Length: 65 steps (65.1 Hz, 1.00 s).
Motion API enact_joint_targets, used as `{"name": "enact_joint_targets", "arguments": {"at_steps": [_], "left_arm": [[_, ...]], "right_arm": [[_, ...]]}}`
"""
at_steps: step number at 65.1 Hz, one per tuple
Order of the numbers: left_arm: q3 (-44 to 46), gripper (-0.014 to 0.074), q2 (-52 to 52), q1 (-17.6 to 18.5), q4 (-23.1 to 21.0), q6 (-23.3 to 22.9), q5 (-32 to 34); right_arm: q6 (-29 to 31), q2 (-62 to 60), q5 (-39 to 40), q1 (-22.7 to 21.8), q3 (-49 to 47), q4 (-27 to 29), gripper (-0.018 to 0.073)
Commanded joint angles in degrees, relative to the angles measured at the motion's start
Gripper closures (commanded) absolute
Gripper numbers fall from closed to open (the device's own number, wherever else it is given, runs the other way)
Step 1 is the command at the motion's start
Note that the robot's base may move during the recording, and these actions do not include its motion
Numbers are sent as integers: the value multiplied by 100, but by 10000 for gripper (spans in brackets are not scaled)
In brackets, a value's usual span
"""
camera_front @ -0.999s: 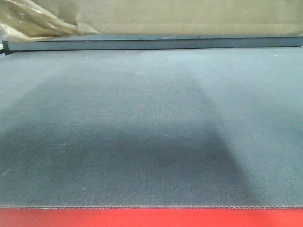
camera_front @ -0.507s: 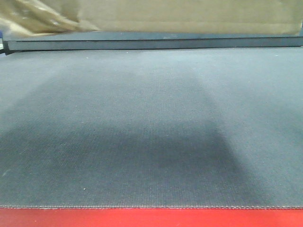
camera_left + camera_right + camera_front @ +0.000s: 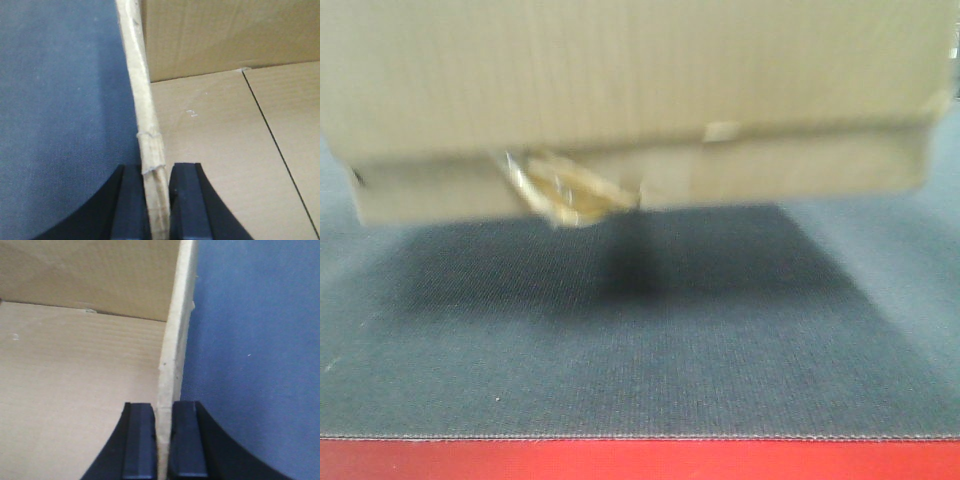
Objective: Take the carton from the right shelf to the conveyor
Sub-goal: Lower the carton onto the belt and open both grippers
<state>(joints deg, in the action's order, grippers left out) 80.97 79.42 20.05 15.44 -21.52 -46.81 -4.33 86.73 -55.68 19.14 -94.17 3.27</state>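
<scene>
Left gripper (image 3: 156,174): black fingers (image 3: 129,200) pinched narrow on the left side wall (image 3: 142,100) of the open-topped brown corrugated cardboard carton (image 3: 620,90), wall edge upright between them, box floor to their right, dark grey woven conveyor counter (image 3: 640,370) below on their left. Front view: carton blurred, fills the upper frame, long axis running left-right across the counter. Its bottom edge seems to sit above a broad shadow, so I read it as hanging just over the counter, not set down, though the blur makes contact hard to rule out. A crumpled yellowish tape strip (image 3: 565,190) dangles from the front face, left of middle. Red front edge (image 3: 640,460) of the counter near the camera. Right gripper (image 3: 164,410): fingers likewise closed narrow on the right side wall (image 3: 172,340), box floor to their left, counter to their right. Each arm holds one end, neither nearer. The target lies straight below the fingers, so the coming move looks like an even, level descent before either side lets go.
</scene>
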Motion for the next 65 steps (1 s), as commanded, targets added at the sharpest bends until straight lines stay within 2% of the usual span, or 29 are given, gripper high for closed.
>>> {"name": "enact_joint_targets", "arguments": {"at_steps": [1, 16, 21, 24, 26, 27, 34, 40, 55, 61, 65], "left_arm": [[-83, 606, 163, -280, 409, -6, 242], [-83, 595, 574, -494, 422, -6, 454], [-83, 541, 586, -494, 422, -6, 454], [-83, 471, 586, -494, 422, -6, 454], [-83, 405, 586, -494, 431, -6, 454], [-72, 376, 586, -494, 431, -6, 454], [-72, 119, 574, -494, 431, -6, 418], [51, -24, 574, -494, 420, -6, 182], [715, 30, 513, -494, 420, 55, -903], [790, 118, 347, -494, 434, 193, -1032], [766, 232, 209, -494, 434, 214, -1090]], "right_arm": [[76, 301, 226, -140, -48, -434, 628], [76, 831, 215, -140, -48, -425, 621], [76, 819, 194, -140, -48, -425, 550], [76, 797, 194, -140, -48, -425, 461], [76, 783, 194, -140, -48, -425, 368], [76, 758, 194, -140, -48, -425, 284], [76, 660, 194, -140, -48, -425, -10], [76, 507, 218, -140, -61, -425, -9], [76, -29, 308, -140, -74, -507, -8], [76, -223, 294, -140, -74, -590, 38], [76, -360, 204, -140, -74, -751, 118]]}}
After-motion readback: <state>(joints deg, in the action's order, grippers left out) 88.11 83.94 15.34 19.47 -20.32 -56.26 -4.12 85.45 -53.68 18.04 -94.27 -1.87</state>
